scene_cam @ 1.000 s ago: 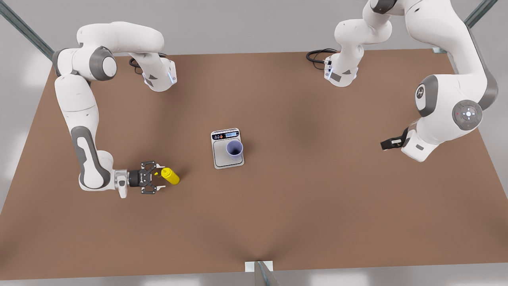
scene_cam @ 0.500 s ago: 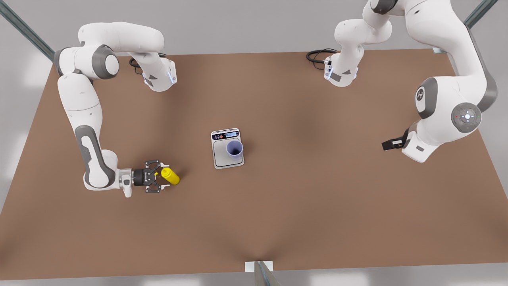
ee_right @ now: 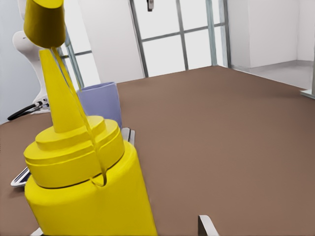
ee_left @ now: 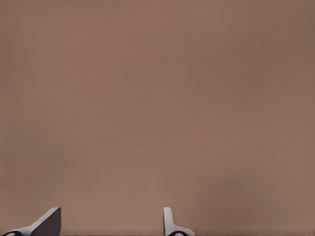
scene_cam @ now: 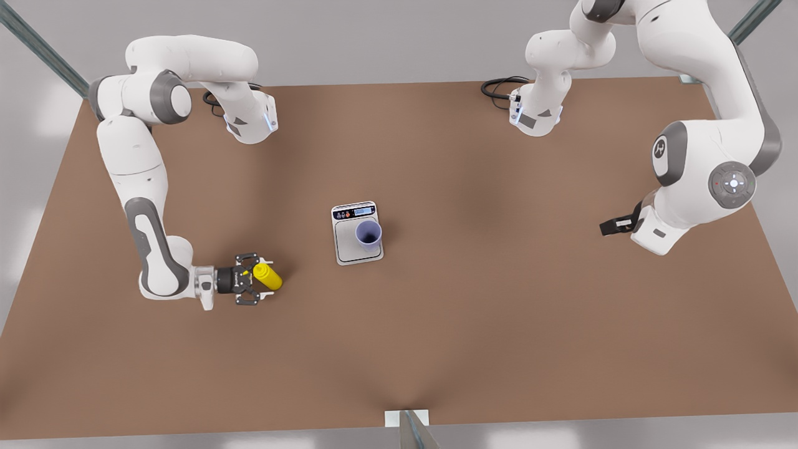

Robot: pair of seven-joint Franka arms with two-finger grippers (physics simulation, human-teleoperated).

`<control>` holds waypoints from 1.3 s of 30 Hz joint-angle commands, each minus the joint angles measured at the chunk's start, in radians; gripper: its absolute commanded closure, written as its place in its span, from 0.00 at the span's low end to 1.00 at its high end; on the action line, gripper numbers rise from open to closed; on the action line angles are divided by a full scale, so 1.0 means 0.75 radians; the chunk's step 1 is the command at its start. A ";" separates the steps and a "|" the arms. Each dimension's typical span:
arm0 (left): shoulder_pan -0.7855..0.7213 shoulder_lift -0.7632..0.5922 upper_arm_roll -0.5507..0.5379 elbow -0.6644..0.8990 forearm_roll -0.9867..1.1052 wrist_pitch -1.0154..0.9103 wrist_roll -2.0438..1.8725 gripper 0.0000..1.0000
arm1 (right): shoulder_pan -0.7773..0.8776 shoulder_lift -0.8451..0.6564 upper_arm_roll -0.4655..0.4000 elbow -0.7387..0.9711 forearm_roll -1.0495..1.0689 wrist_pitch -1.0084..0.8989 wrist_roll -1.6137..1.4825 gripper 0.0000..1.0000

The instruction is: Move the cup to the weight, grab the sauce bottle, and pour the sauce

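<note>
Right gripper [scene_cam: 260, 279] fingers spread, straddling small yellow squeeze bottle [scene_cam: 268, 276], not clamped. Lavender tapered cup [scene_cam: 368, 234] on silver-white scale [scene_cam: 345, 243]. Left gripper [scene_cam: 610, 226] parked far side, fingers apart over brown table [scene_cam: 499, 312].

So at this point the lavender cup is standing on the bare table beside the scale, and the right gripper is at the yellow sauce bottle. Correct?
Not quite. The front view shows the lavender cup standing on the scale, on its steel plate, not beside it on the table. The rest holds: the right gripper is at the yellow sauce bottle, fingers open around it. The left gripper waits apart, open.
</note>
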 commanded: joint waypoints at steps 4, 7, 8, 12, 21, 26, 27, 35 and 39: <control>0.000 0.000 0.000 0.000 0.000 0.000 0.000 0.00 | 0.006 0.000 0.000 0.002 0.011 0.000 0.002 0.00; 0.000 0.000 0.000 0.000 0.000 0.000 0.000 0.00 | 0.008 0.000 0.000 0.004 0.015 0.000 0.002 0.01; 0.000 0.000 0.000 0.000 0.000 0.000 0.000 0.00 | 0.008 0.000 0.000 0.004 0.015 0.000 0.004 0.14; 0.000 0.000 0.000 0.000 0.000 0.000 0.000 0.00 | 0.014 0.002 0.000 0.004 0.015 0.000 0.018 0.43; 0.000 -0.002 0.000 -0.014 0.000 0.000 0.000 0.00 | 0.012 0.000 0.000 0.004 0.015 0.000 0.016 0.44; 0.000 -0.002 0.000 -0.014 0.000 0.000 0.000 0.00 | 0.012 -0.119 -0.002 -0.059 0.013 0.039 0.037 0.45; 0.000 -0.002 0.000 -0.014 0.000 0.000 0.000 0.00 | 0.014 -0.172 -0.002 -0.080 0.013 0.069 0.037 0.46; 0.000 -0.002 0.000 -0.014 0.000 -0.004 -0.002 0.00 | 0.196 -0.472 -0.016 -0.184 -0.030 0.288 0.221 0.46; 0.000 -0.002 0.000 -0.014 0.000 -0.004 -0.002 0.00 | 0.356 -0.513 -0.108 -0.172 -0.103 0.327 0.344 0.46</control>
